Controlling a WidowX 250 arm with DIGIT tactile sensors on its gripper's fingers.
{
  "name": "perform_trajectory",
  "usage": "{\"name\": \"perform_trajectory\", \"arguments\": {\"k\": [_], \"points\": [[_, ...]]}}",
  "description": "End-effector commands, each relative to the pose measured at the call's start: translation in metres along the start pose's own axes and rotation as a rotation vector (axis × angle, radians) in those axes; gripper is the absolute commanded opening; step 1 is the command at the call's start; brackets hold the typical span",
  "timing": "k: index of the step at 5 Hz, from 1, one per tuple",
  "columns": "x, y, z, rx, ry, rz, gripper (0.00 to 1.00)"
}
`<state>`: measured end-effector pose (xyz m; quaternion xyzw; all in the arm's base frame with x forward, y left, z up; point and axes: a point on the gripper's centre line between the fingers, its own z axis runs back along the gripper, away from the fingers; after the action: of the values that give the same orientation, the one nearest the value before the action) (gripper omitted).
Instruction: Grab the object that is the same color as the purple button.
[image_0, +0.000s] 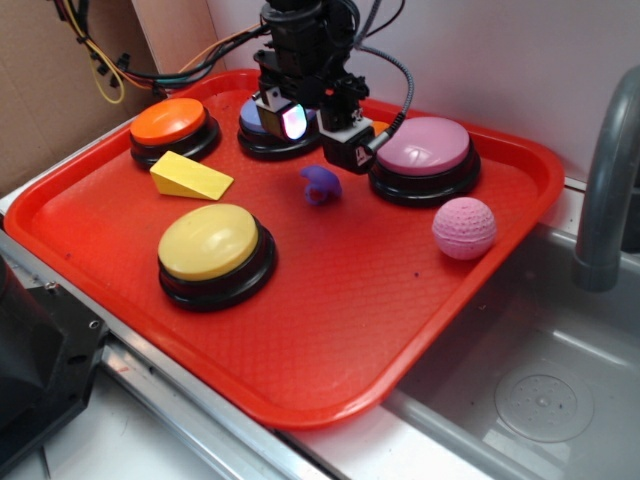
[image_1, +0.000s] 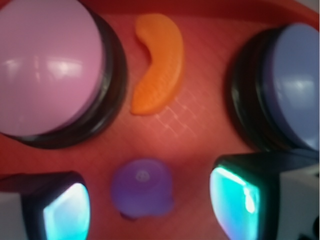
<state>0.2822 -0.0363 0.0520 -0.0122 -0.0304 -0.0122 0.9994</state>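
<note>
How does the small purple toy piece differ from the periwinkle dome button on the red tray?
Size: the lumpy purple plastic toy piece is far smaller than the round periwinkle dome button.
Shape: the toy piece is irregular; the button is a smooth dome on a black base.
Position: the toy piece lies mid-tray, the button near the back rim under the arm.
Shared: a similar violet colour.

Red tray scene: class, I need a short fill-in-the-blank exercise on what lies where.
1. In the wrist view, the small purple toy lies between the end effector fingers, which are ____.
2. The crescent piece between two buttons is ____.
3. The wedge beside the orange button is ____.

Missing words: open; orange; yellow
</note>
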Motion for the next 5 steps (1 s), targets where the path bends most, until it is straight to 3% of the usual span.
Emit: {"name": "perform_trajectory", "arguments": {"k": [1, 2, 3, 4, 5], "points": [[0.006, -0.006, -0.013, 0.012, 0.009, 0.004, 1.0], [0.002, -0.009, -0.024, 0.012, 0.025, -0.003, 1.0], [-0.002, -0.008, -0.026, 0.016, 0.012, 0.0, 0.29], [-0.009, -0.009, -0.018, 0.018, -0.006, 0.034, 0.0], [-0.013, -0.011, 0.002, 0.019, -0.001, 0.062, 0.0]]}}
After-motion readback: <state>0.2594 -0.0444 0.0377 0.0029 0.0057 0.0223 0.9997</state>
